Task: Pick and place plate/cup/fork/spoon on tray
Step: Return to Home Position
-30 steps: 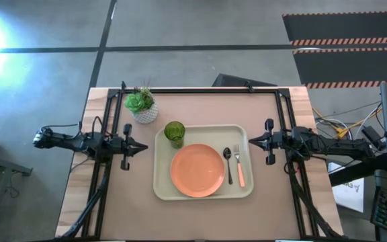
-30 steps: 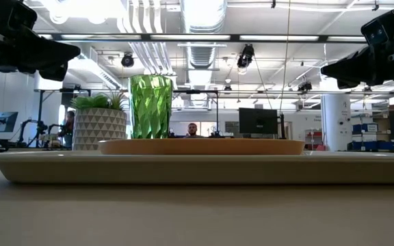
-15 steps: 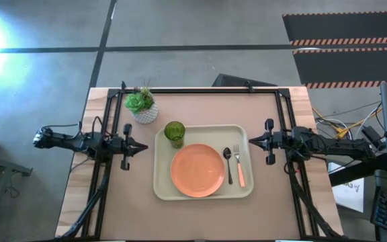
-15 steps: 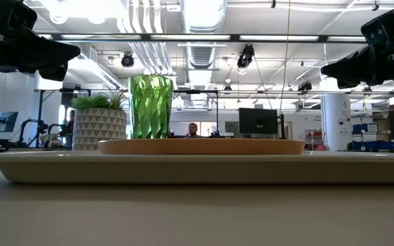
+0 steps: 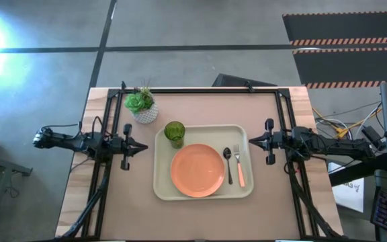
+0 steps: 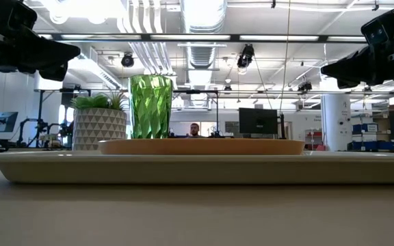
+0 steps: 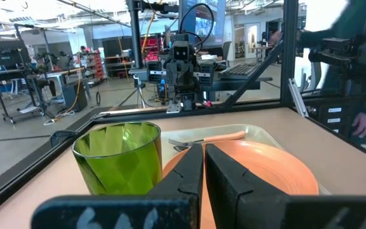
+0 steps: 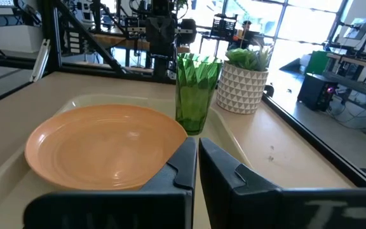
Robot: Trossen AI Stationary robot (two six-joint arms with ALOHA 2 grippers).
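Note:
The cream tray point(image 5: 160, 188) lies mid-table. On it rest the orange plate point(image 5: 197, 170) at the centre, the green cup point(image 5: 174, 133) upright in the far left corner, and the dark spoon point(image 5: 228, 161) and pink-handled fork point(image 5: 239, 167) side by side at the right. My left gripper point(image 5: 144, 146) hovers shut off the tray's left side, pointing level toward it. My right gripper point(image 5: 251, 140) hovers shut off the tray's right side, also level. Both hold nothing.
A white pot with a green plant point(image 5: 141, 106) stands on the table beyond the tray's far left corner. A black frame point(image 5: 200, 90) runs along the table's far and side edges. A person point(image 6: 194, 129) sits in the room behind.

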